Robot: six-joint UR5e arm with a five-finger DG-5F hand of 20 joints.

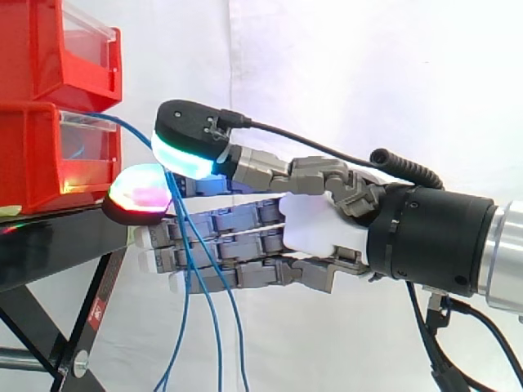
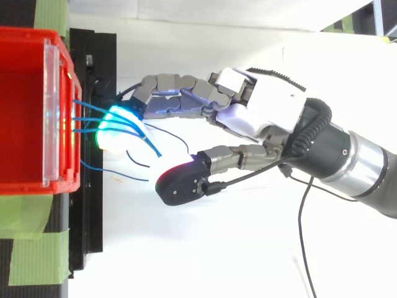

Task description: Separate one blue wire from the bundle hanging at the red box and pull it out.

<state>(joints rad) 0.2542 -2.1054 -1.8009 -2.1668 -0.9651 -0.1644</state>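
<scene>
Several thin blue wires come out of the front of the lower red bin and hang past the edge of the black stand. My hand reaches in level from the right, its straight fingers pushed in among the wires close to the bin's front. The glowing fingertips touch the strands, and some wires drape down across the fingers. The thumb stands apart to one side, not closed on any wire. Where the wires pass behind the pads they are hidden.
A second red bin is stacked above the first. The stand's black leg slants down under the shelf. Green tape marks the surface by the stand. A white curtain hangs behind.
</scene>
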